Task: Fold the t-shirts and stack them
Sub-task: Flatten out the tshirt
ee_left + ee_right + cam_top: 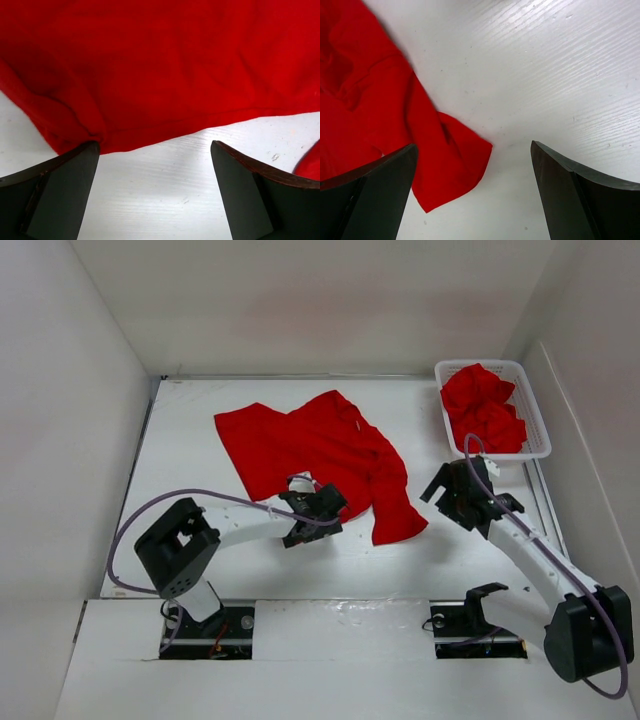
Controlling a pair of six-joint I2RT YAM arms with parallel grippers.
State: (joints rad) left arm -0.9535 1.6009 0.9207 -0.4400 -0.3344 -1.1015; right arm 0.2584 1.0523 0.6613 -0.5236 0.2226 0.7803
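A bright red t-shirt (320, 445) lies spread and rumpled on the white table, its near corner reaching toward the front (398, 523). More red t-shirts (483, 408) sit bunched in the white basket (538, 418) at the back right. My left gripper (318, 508) is at the shirt's near hem, jaws open; in the left wrist view the hem (165, 135) lies just beyond the fingertips, with the left finger (70, 185) touching the cloth edge. My right gripper (452, 490) is open beside the shirt's right corner (445, 160), nothing between its fingers.
White walls enclose the table on the left, back and right. The basket stands against the right wall. A purple cable (160, 505) loops off the left arm. Both arm bases (340, 625) sit at the near edge.
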